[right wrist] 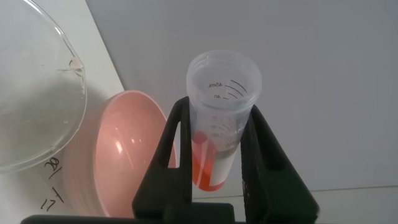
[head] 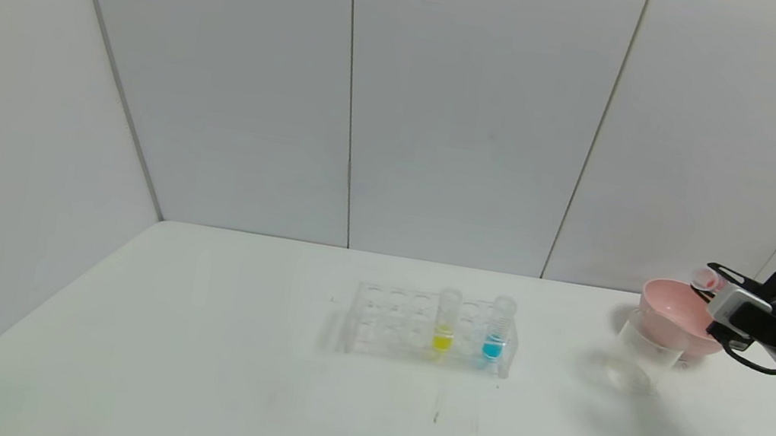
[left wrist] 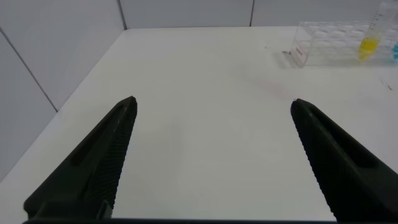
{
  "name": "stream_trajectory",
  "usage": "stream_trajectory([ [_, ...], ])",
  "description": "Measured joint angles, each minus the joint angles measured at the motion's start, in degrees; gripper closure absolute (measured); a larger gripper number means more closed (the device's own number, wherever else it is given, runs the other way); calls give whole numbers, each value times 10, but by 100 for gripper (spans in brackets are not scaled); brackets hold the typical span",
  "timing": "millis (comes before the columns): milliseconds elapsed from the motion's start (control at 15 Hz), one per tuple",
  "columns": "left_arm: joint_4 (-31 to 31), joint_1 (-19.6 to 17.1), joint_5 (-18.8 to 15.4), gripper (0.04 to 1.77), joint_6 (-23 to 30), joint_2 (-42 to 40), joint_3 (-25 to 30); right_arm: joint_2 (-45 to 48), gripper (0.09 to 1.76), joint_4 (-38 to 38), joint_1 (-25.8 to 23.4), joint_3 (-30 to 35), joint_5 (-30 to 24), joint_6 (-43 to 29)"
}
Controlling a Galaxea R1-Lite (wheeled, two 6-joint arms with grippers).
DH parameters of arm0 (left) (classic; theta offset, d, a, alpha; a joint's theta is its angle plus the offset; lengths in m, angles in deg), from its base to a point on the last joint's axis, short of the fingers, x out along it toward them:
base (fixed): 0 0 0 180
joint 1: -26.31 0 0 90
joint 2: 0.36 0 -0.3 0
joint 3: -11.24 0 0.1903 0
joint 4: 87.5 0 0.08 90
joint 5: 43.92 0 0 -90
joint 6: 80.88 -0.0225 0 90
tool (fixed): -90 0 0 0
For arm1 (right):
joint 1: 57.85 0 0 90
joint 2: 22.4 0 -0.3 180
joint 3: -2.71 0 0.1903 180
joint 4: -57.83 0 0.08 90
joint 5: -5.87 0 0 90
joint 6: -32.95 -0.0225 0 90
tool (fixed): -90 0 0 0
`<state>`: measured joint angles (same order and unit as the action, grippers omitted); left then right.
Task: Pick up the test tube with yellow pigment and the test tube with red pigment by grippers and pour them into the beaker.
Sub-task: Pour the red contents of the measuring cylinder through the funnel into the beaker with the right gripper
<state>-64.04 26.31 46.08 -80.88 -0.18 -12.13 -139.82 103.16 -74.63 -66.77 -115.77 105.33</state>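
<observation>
Your right pincer (right wrist: 214, 163) grips the test tube with red pigment (right wrist: 219, 118), tilted near the pink bowl (head: 674, 313) beside the beaker (head: 640, 356). Pour now and it likely lands in the bowl. Left pincer (left wrist: 211, 158) wide.

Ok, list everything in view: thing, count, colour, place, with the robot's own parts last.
table: one, white, fills the foreground.
tube rack: one, clear, mid-table.
test tube with yellow pigment: one, clear with yellow liquid, upright in the rack.
blue tube: one, clear with blue liquid, upright in the rack, on the yellow tube's right.
beaker: one, clear, right side of the table.
pink bowl: one, pink, just behind the beaker.
test tube with red pigment: one, clear with red-orange liquid, held tilted near the bowl and beaker.
left tool: one, black, open above bare table left of the rack.
right tool: one, black, shut on the red tube.
</observation>
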Motion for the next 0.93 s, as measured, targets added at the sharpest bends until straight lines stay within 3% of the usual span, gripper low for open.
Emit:
stream_trajectory([
  [533,0,0,0,5,0,0,0,-1,134,0,7,-4,2,27],
  [933,0,0,0,5,0,0,0,-2,134,-1,14,-3,3,100],
])
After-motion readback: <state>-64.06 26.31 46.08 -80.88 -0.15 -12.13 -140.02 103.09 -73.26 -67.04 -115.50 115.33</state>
